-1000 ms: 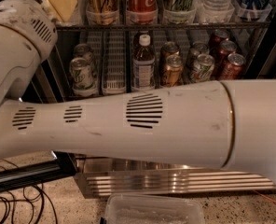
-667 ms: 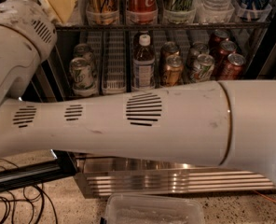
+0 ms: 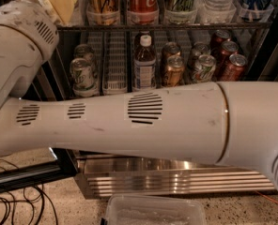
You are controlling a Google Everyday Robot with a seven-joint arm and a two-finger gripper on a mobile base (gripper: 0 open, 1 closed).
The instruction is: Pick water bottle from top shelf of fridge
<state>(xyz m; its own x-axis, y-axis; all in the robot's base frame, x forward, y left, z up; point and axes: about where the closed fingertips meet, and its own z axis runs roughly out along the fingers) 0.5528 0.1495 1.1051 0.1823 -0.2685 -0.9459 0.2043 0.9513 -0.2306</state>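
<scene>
The fridge (image 3: 176, 182) fills the view, with its ribbed steel base grille low down. The top shelf (image 3: 176, 26) runs across the top and holds tall slim cans. The lower part of a clear ribbed water bottle (image 3: 220, 1) stands on it at the right; its cap and label are cut off. My gripper (image 3: 59, 3) is at the top left, in front of the left end of the top shelf and well left of the bottle. My white arm (image 3: 143, 121) crosses the whole view and hides the lower racks.
On the rack below stand a brownish bottle (image 3: 144, 62) with a white cap and several short cans (image 3: 202, 67). A clear plastic tub (image 3: 155, 212) lies on the floor in front. Black cables (image 3: 17, 205) and a dark door edge (image 3: 21, 175) are at the lower left.
</scene>
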